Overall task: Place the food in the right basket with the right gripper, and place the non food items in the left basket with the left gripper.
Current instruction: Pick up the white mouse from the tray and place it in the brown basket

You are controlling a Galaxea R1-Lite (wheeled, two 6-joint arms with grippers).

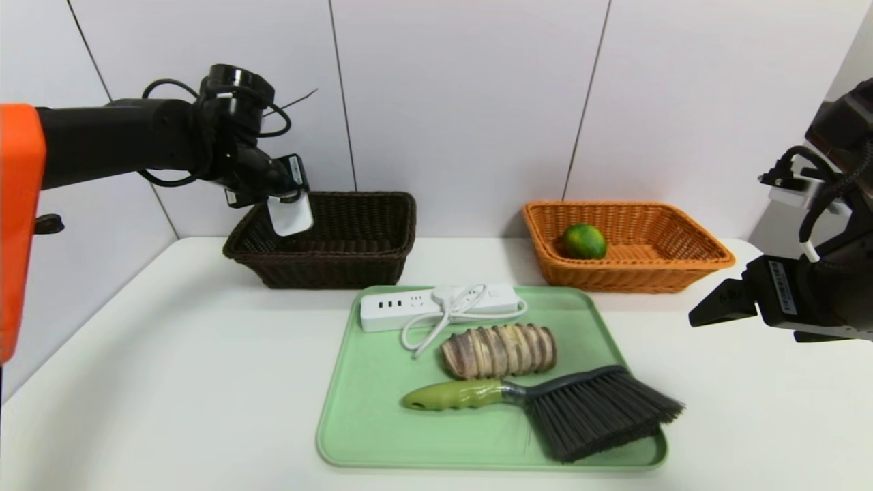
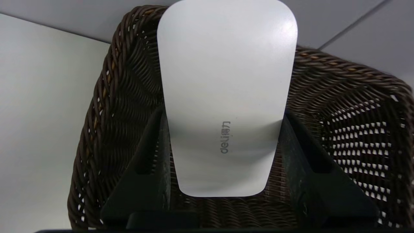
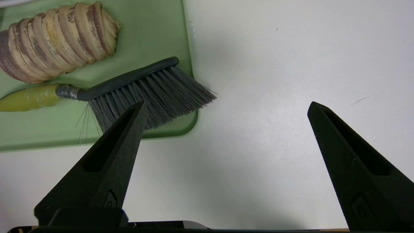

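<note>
L gripper point(image 1: 290, 204) clamped on case point(image 1: 291, 213), fingers point(image 2: 152, 161) pinching its two long edges near one end — rest of case sticks out past the tips. Held over far-left corner of dark basket point(image 1: 382, 204), above the rim, not yet inside. Case's long axis runs on from the gripper, tilted down toward the basket floor; wrist view shows weave behind the case on every side but the far end, which overlaps the far rim. Judged: a drop from here should land in the basket, though the low end hangs close to the left wall, so a touch further in would be safer. No room issue — basket looks otherwise bare.

R gripper point(image 3: 226, 108) spread wide, holding nothing, parked above bare table point(image 1: 170, 354) just off the tray's point(image 1: 368, 423) right edge.

Lime point(image 1: 584, 241) already in orange basket point(image 1: 682, 273). On tray: strip point(image 1: 382, 308) w/ cord at back, roll point(image 1: 498, 350) mid, brush point(image 1: 545, 402) in front, bristles over right edge. Roll lies crosswise, nearer R arm — its next job, prob.
</note>
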